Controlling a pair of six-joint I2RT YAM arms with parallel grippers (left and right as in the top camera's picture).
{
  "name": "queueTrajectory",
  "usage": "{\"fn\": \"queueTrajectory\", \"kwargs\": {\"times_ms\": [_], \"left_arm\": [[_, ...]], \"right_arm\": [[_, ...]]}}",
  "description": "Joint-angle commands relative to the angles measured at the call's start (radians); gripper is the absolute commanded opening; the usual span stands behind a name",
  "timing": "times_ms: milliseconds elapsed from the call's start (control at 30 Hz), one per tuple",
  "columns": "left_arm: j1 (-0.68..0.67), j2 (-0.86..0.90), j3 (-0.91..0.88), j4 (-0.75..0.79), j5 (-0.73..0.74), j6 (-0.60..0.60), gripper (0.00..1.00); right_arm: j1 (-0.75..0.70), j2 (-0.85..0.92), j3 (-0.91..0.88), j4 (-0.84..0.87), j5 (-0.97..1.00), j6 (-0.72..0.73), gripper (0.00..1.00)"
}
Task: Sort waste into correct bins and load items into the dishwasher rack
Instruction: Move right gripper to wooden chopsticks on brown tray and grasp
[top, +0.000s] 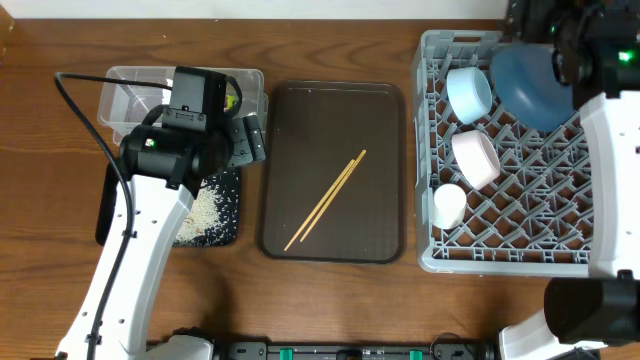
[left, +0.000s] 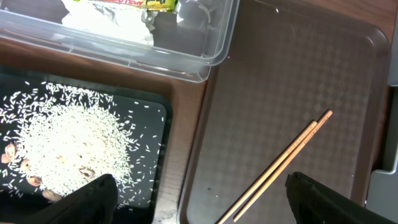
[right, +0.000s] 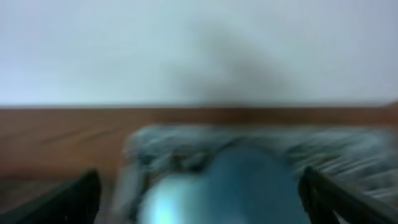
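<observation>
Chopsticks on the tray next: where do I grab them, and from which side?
Take the chopsticks near mid-length, both at once, straight down from above, left fingers closing across their diagonal. They lie flat and side by side on the brown tray, so a top-down pinch likely suits, and the middle keeps them balanced.

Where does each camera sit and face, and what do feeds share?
Overhead: above the table, straight down on dishwasher rack, brown tray, left arm, right arm.
Left wrist: down past the left gripper onto black bin, clear bin, chopsticks.
Right wrist: blurred; level past the right gripper, over the dark blue bowl, toward a wall.
Shared: overhead and left wrist both show chopsticks.
</observation>
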Motion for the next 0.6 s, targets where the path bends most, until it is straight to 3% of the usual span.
{"fn": "queueTrajectory", "kwargs": {"times_ms": [0,133,300,433,567], "left_arm": [[0.003,0.003,0.005,0.000,-0.016,0.013,0.89],[0.003,0.003,0.005,0.000,-0.016,0.013,0.89],[0.003,0.003,0.005,0.000,-0.016,0.013,0.89],[0.003,0.003,0.005,0.000,-0.016,0.013,0.89],[0.003,0.003,0.005,0.000,-0.016,0.013,0.89]], "right_arm": [[0.018,0.026,-0.014,-0.057,-0.410,0.209,0.96],[0.105,0.032,-0.058,-0.084,-0.472,0.247,0.91],[0.289,0.032,-0.148,-0.109,-0.298,0.311,0.89],[0.427,0.032,-0.261,-0.089,-0.116,0.456,0.80],[0.516,0.032,-0.382,-0.036,-0.024,0.584,0.63]]}}
